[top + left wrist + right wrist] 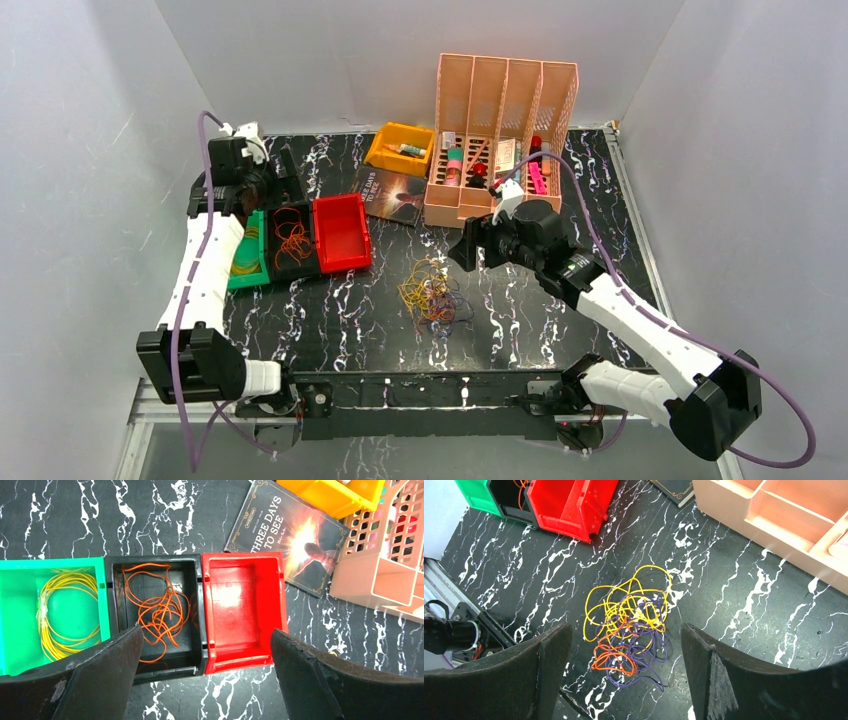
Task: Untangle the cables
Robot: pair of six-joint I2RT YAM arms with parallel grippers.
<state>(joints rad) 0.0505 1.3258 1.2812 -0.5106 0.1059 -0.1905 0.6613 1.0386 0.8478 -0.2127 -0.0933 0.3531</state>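
A tangle of yellow, orange and purple cables (432,293) lies on the black marble table; the right wrist view shows it (631,625) below my open, empty right gripper (624,675), which hovers above it (466,246). An orange cable (157,611) lies loose in the black bin (197,612) and a yellow cable (62,612) is coiled in the green bin (20,605). The red bin (242,610) holds nothing. My left gripper (205,675) is open and empty above the near edge of the black and red bins; it also shows in the top view (262,190).
A book (392,195) lies behind the red bin (340,232). A yellow bin (400,148) and a pink slotted organizer (500,140) with small items stand at the back. White walls close in left, back and right.
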